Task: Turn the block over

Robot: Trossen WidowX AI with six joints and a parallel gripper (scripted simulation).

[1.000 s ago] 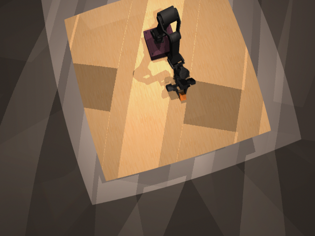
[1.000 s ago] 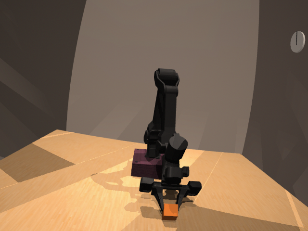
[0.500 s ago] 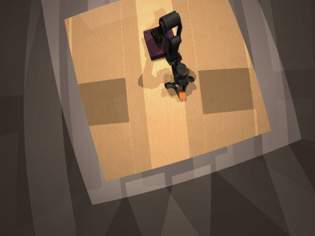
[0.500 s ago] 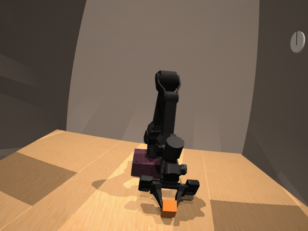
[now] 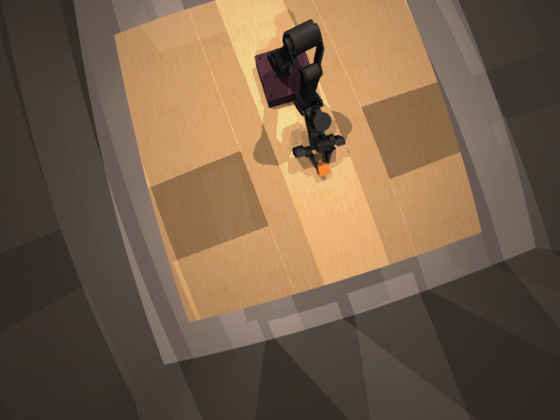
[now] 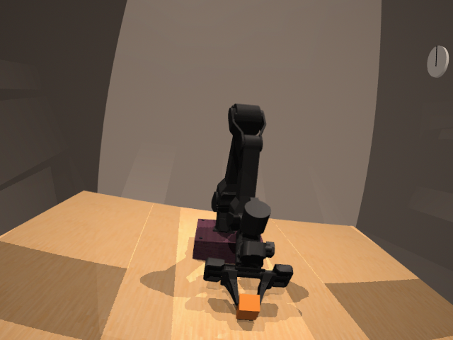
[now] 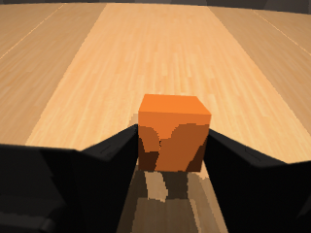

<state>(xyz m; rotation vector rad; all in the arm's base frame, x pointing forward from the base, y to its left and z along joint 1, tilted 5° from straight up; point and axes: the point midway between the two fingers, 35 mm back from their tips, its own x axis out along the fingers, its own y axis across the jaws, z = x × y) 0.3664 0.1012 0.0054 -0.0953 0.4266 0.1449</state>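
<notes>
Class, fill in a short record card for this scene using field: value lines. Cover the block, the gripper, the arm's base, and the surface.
block: orange cube, no mark visible on the faces shown
gripper: shut on the block, one finger on each side
block height: low over the wooden table; contact cannot be told
arm base: dark purple mount
surface: pale wood planks with two darker patches
task status: block not yet released

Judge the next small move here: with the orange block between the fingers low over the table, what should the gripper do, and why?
Probably open slightly and release. The gripper is shut on the orange block, which appears to sit at the table surface, and no mark shows on its visible faces, so the marked side may already face down.
</notes>
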